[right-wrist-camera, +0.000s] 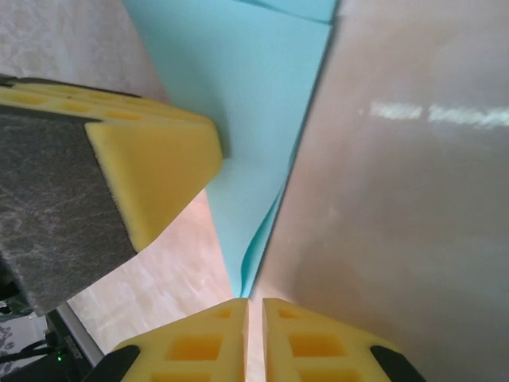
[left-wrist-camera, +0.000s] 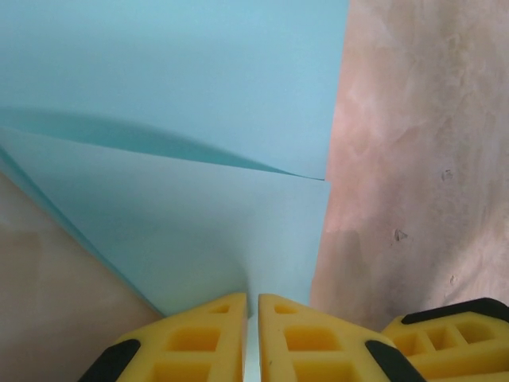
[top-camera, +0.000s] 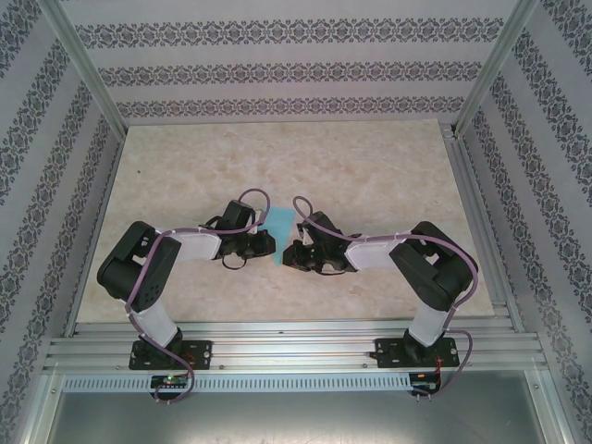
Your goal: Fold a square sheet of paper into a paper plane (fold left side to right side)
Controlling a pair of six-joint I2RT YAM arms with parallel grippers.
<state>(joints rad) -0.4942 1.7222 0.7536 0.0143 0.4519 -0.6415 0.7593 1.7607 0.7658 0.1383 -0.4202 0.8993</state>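
The paper [top-camera: 280, 222] sits about mid-table [top-camera: 370, 176], a little toward the near edge, between the two wrists that meet there. The left gripper [left-wrist-camera: 252, 301] is slightly open at the paper's edge, where one layer lifts off another. The right gripper [right-wrist-camera: 255, 302] is slightly open at a narrow corner of the paper, with the left one's yellow finger [right-wrist-camera: 151, 159] just beside it.
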